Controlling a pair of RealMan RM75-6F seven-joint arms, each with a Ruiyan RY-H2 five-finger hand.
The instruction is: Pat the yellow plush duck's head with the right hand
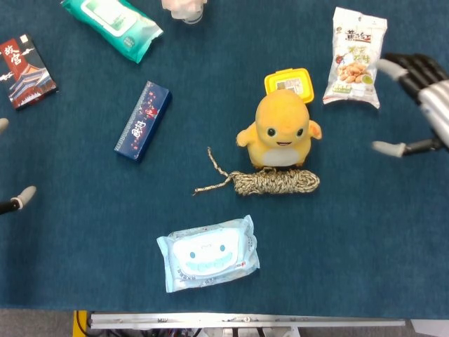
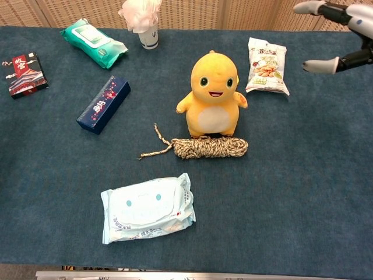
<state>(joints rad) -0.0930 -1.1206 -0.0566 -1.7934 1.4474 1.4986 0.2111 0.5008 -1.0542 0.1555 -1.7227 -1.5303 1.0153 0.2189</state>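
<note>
A: Where's the yellow plush duck (image 1: 280,130)?

B: Upright mid-worktop (image 1: 365,232), just behind the coil of rope (image 1: 275,182), facing the robot. The right robot hand (image 1: 418,98) is at the right edge, well apart from it, fingers spread and holding nothing.

A: What could go wrong?

B: As I judge it, the snack bag (image 1: 356,57) lies between hand and duck — a low sweep could drag it. The duck looks light and top-heavy; a hard or off-centre pat might tip it onto the rope.

A: Do the views differ?

B: The head view shows a yellow box (image 1: 289,82) behind the duck, hidden in the chest view. It also catches fingertips of the left robot hand (image 1: 14,200) at the left edge — open or closed, I can't tell. The chest view (image 2: 335,35) shows the right hand raised off the worktop.
</note>
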